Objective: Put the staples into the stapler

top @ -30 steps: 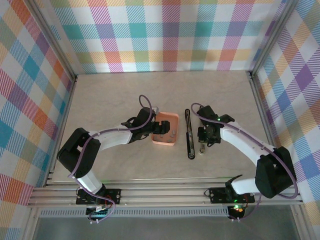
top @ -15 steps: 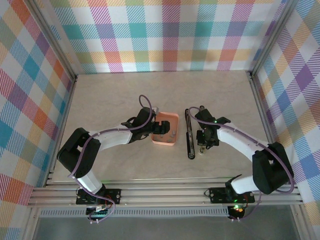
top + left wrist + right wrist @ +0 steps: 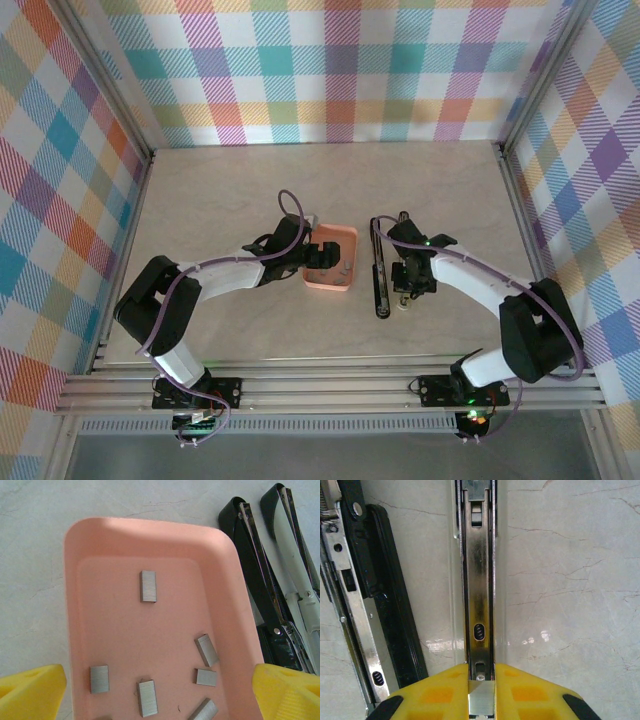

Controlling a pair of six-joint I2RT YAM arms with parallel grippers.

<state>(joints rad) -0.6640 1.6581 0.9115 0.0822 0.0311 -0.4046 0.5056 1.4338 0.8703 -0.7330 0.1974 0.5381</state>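
Here, left gripper [image 3: 159, 692] spread wide above loose staples [image 3: 148, 586] in tray [image 3: 80, 605], right gripper [image 3: 481, 680] clamped on one strip [image 3: 481, 702], over open stapler [image 3: 480, 570] channel, right of tray.

Two staplers are folded wide open on the table, at 3 o'clock from the salmon tray [image 3: 150, 530]. They lie side by side, running 12 to 6: a black one, and at its 3 o'clock side one with a shiny channel facing up. The staples [image 3: 148, 586] are little flat grey strips lying loose in the tray. One sits alone toward 12 o'clock, and about five more are scattered from 7 round to 4. One more silvery bit, looks like a strip, is pinched in the right gripper [image 3: 481, 700] right over the channel's 6 o'clock end.
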